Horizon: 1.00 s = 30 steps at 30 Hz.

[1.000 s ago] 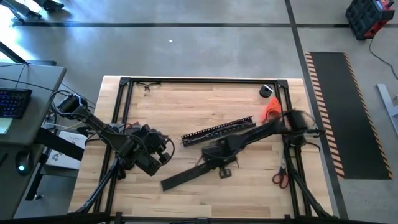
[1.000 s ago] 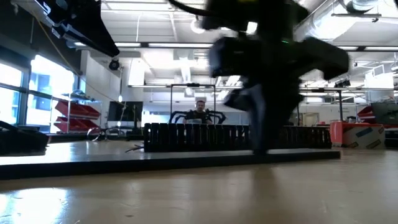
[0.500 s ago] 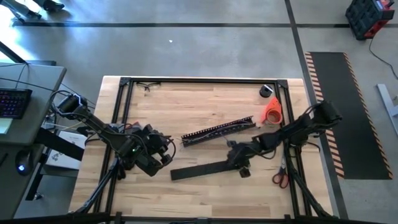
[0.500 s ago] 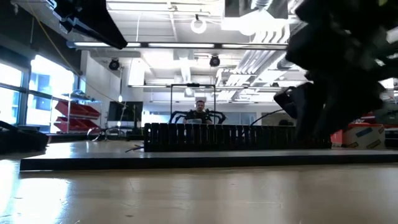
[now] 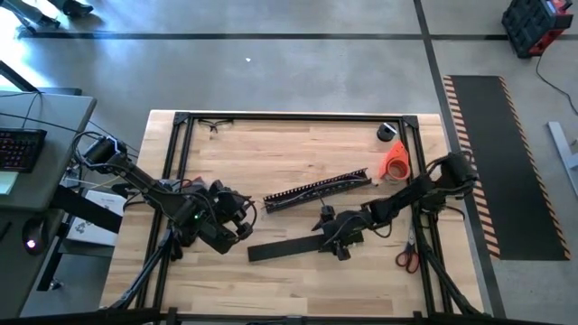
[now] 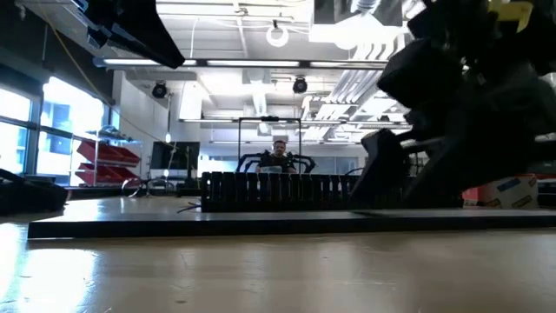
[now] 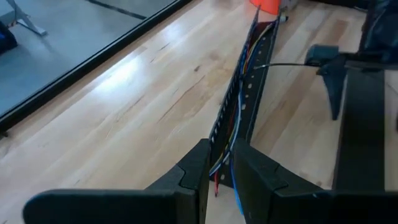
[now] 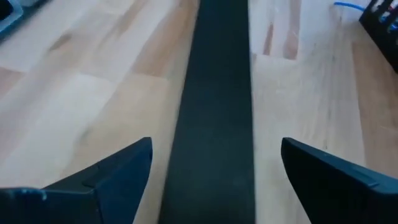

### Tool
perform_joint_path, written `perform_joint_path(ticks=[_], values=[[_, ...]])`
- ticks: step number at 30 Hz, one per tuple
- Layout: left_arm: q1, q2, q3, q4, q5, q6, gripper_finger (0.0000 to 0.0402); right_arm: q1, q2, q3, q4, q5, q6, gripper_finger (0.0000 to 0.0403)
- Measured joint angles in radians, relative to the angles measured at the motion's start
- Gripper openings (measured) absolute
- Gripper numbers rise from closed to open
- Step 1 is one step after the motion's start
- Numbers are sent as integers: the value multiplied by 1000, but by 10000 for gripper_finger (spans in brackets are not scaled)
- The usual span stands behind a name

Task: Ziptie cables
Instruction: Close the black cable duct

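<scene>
No words, labels, brand names, numbers or signs clear enough to read anywhere on the table or beyond.

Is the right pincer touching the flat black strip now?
No. In the right wrist view the open fingers flank the flat black strip; a gap shows on each side. The high view is unclear.

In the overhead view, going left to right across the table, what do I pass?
Left claw → flat black strip → right claw → orange tape dispenser → scissors.
</scene>
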Motion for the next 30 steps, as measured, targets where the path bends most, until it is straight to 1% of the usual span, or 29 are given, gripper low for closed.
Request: perform_joint_path(ticks=[4, 8, 10, 15, 18, 22, 23, 30], values=[[0, 6, 0, 38, -2, 13, 50, 0, 69, 28, 8, 57, -18, 330], [0, 35, 0, 99, -3, 61, 50, 4, 117, 43, 74, 61, -18, 320], [0, 56, 0, 138, -5, 89, 50, 7, 137, 47, 100, 81, -11, 319], [0, 111, 0, 215, -8, 130, 50, 8, 181, 47, 123, 110, 5, 314], [0, 143, 0, 249, -26, 111, 50, 8, 202, 48, 133, 116, 6, 287], [7, 166, 0, 265, -49, 68, 50, 6, 218, 51, 130, 119, 4, 213], [11, 169, -1, 265, -49, 62, 50, 6, 222, 51, 133, 121, 1, 205], [19, 170, -1, 276, -45, 42, 50, -10, 206, 52, 114, 116, -11, 205]])
